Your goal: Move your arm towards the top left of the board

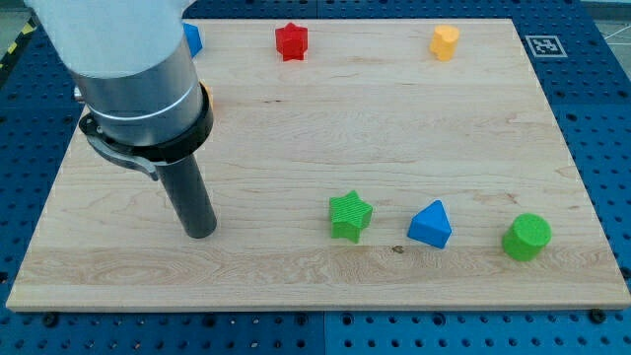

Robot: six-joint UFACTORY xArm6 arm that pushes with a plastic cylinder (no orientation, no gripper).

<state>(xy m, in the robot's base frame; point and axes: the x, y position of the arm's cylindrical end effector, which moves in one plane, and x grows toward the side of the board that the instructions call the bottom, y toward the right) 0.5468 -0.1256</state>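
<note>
My tip [201, 233] rests on the wooden board [296, 128] in its lower left part, well left of the green star [349, 215]. The arm's grey body fills the view's top left and hides part of a blue block [192, 38] at the board's top edge. A red star [291, 41] sits at the top middle and a yellow block [445, 42] at the top right. A blue triangular block [431, 225] and a green cylinder [526, 237] lie in a row with the green star near the bottom right.
The board lies on a blue perforated table [592, 118]. A black-and-white marker tag [544, 45] sits just off the board's top right corner.
</note>
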